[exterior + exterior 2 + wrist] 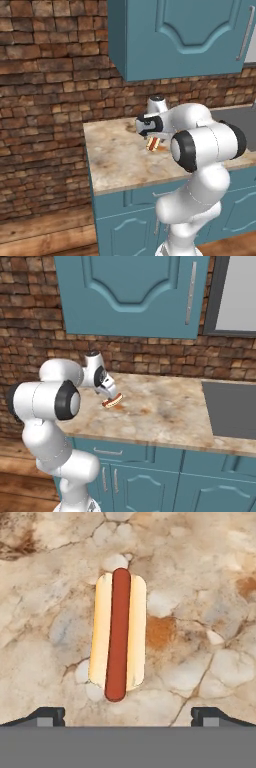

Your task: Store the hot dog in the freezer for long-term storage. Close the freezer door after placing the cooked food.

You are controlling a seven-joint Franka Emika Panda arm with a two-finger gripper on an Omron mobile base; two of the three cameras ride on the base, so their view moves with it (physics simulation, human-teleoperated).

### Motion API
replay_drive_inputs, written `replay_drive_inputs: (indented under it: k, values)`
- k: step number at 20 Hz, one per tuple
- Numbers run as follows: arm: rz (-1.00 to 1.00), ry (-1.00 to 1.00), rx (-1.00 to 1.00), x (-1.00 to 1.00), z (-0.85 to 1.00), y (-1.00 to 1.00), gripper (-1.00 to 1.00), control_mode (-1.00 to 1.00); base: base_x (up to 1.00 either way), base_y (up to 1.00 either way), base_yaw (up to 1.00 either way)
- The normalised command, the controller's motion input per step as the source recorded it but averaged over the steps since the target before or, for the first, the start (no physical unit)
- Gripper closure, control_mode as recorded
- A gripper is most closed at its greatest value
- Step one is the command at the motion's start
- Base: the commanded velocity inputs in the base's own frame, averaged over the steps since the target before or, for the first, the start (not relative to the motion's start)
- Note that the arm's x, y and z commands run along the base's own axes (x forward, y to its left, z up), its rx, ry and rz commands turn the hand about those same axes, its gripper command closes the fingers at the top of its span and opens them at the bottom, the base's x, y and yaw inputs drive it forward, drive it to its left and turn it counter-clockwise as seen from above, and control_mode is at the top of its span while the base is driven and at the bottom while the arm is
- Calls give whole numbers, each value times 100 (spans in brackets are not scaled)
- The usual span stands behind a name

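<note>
The small hot dog [118, 634], a pale tan-orange bun with a dark red sausage running straight down its middle, lies flat on the mottled beige stone countertop [115, 160], sausage side up. From the hand view it lies lengthwise, whole and undamaged, the sausage reaching a little past the bun at both ends. From either side of the base it [153, 144] [112, 402] sits toward the counter's left part, well back from the front edge.

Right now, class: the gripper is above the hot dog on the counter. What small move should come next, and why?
Probably lower straight down. The hot dog lies on the counter, centred between the open gripper fingertips, sausage running away from the camera, so the fingers should straddle the bun before closing.
</note>
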Motion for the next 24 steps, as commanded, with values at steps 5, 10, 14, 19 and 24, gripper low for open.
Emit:
replay_drive_inputs:
  k: [5,10,14,19,24]
  values:
    - [0,0,0,24,-45,-1,-100,-100,0,0,0]
    - [0,0,1,32,-39,-4,-100,-100,0,0,0]
    - [0,0,0,19,-31,-8,-100,-100,0,0,0]
    - [0,0,0,18,-26,-7,-100,-100,0,0,0]
    - [0,0,0,17,-28,0,-100,-100,0,0,0]
